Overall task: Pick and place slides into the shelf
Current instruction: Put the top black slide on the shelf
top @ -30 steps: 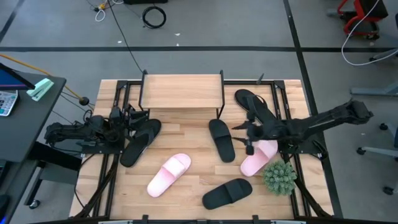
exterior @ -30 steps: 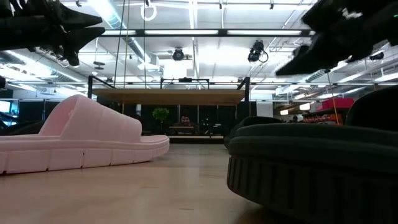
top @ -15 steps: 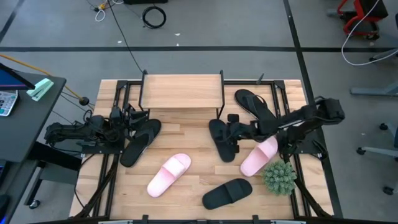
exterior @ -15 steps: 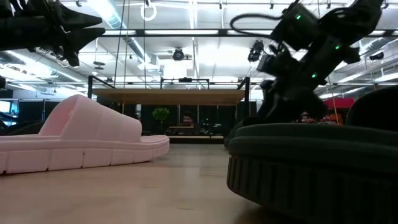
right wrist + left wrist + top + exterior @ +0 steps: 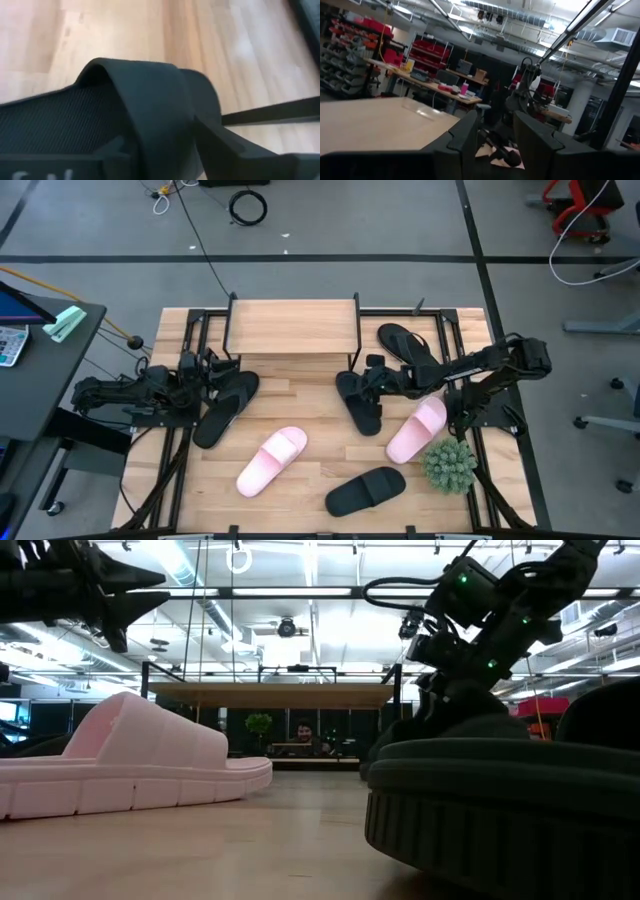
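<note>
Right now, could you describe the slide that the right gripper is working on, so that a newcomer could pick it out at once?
Start at the shelf at the table's far edge. Just off its right front corner lies a black broad-band slide, with the right gripper on its far end. The other broad black slide lies alone by the near edge, and the neighbour beside it on the left is pale pink.

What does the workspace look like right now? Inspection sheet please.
Surface: slatted wooden table, no spills seen.
Job's things: shelf top board bare; six slides lie on the table, none shelved. Black broad-band slide sits under the right gripper.
Clutter: green plant ball beside a pink slide.
Grippers: right gripper down at the black slide's band, grip not confirmed; left gripper open, waiting at the table's left edge, over a thong flip-flop.
Cables: coiled cable on the floor.
Surroundings: person visible in the low view, far behind the shelf.
</note>
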Action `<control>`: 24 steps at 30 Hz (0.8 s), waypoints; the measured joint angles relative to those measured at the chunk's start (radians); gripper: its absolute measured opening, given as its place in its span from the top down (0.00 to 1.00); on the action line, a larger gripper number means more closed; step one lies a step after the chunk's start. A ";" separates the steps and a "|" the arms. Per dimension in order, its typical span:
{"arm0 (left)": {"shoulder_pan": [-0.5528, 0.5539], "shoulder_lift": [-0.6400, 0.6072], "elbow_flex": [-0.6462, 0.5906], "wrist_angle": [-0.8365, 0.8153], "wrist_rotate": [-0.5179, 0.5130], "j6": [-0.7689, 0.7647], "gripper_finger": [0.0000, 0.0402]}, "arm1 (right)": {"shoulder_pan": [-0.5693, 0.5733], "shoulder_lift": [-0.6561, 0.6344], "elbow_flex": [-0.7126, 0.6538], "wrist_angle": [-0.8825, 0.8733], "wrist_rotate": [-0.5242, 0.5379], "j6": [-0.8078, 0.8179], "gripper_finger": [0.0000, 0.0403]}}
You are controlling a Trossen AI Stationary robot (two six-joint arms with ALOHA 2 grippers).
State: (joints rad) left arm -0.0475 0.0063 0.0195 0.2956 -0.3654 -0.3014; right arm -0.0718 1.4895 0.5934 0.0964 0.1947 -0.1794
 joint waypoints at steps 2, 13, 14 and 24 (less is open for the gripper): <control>0.000 0.000 0.000 -0.015 0.000 -0.010 0.67 | 0.004 0.005 0.000 0.004 -0.019 0.003 0.69; 0.000 0.000 0.000 -0.041 0.000 -0.111 0.69 | 0.092 -0.066 0.000 0.105 -0.057 -0.018 0.97; 0.000 0.000 0.000 -0.041 0.000 -0.115 0.69 | 0.110 -0.085 0.000 0.137 -0.072 -0.028 0.96; 0.000 0.000 0.000 -0.024 0.000 -0.134 0.70 | 0.152 -0.191 0.010 0.654 0.003 -0.307 0.97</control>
State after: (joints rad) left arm -0.0479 0.0063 0.0196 0.2720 -0.3657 -0.4358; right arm 0.0801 1.2982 0.6030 0.7502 0.1978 -0.4863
